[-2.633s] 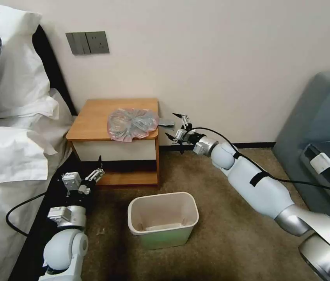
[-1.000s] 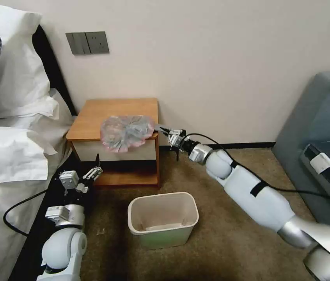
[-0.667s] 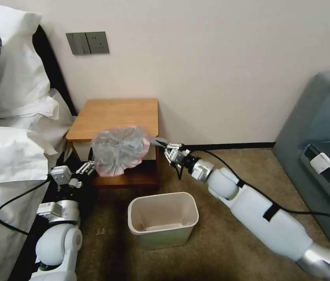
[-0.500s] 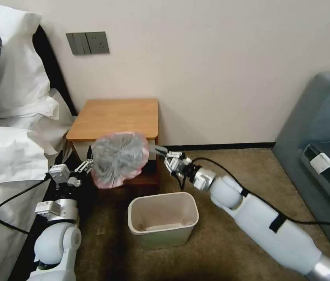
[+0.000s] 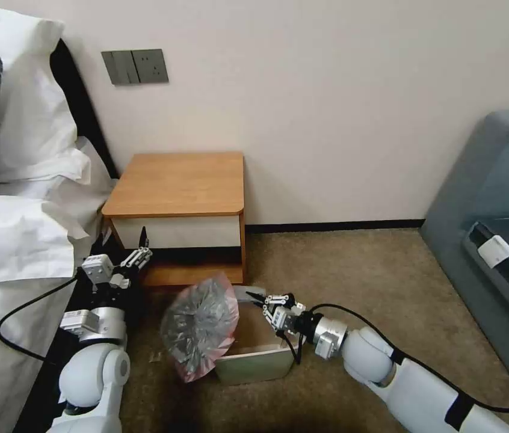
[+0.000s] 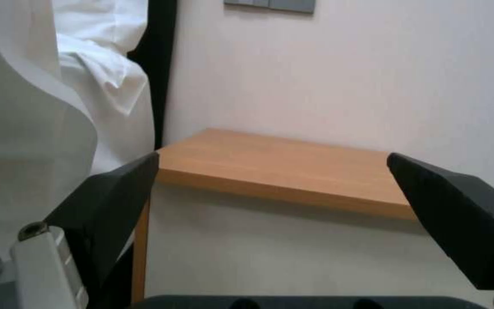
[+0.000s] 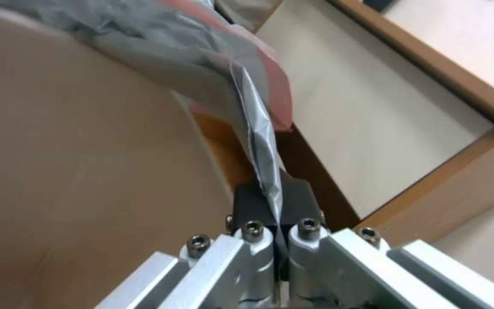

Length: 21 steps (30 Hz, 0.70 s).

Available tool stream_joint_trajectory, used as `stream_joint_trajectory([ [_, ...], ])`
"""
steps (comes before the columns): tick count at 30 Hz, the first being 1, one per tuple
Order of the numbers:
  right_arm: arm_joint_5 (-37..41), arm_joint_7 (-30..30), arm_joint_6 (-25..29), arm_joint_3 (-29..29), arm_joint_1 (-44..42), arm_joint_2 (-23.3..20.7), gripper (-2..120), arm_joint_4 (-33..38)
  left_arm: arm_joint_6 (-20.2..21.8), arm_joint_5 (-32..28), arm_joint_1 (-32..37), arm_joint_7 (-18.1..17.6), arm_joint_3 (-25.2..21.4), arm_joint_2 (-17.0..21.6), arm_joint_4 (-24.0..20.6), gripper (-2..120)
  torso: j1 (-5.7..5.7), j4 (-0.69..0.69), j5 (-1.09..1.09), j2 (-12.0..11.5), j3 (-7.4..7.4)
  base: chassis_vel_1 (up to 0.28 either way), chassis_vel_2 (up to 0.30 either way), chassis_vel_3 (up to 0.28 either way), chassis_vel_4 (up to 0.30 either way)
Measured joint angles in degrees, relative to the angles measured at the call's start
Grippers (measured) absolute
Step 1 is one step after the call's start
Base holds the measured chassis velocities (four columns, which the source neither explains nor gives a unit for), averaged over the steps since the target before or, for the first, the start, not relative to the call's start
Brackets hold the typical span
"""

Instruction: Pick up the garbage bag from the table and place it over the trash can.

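My right tool [image 5: 259, 299], pinching the garbage bag [image 5: 199, 328], has swung it off the bench [image 5: 176, 183] down over the trash can [image 5: 253, 365] at 6 o'clock — bag still bunched, unopened. Left tool [image 5: 141, 249] spread, idle.

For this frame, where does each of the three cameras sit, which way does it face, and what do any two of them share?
Head view: high on the robot, facing forward and down at the table, the trash can, both arms.
Left wrist view: on the left arm, facing the table's front edge between the open left gripper.
Right wrist view: on the right arm, above the trash can, facing the right gripper pinching the garbage bag.
Shared: the table shows in all three views.
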Motion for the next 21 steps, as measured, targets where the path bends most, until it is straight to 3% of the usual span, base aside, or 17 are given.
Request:
stream_joint_trajectory([
  [17, 1.82, -2.23, 0.7, 0.85, -2.42, -2.99, 0, 1.57, -0.2, 0.68, 0.07, 0.05, 0.41, -0.24, -0.06, 99, 0.0, 0.0, 0.0, 0.0, 0.0, 0.0, 0.0, 0.0, 0.0],
  [21, 2.63, -3.0, 0.68, 1.3, -2.76, -3.83, 12, 2.11, -0.23, 0.77, 0.0, 0.06, 0.54, -0.29, -0.06, 99, 0.0, 0.0, 0.0, 0.0, 0.0, 0.0, 0.0, 0.0, 0.0],
])
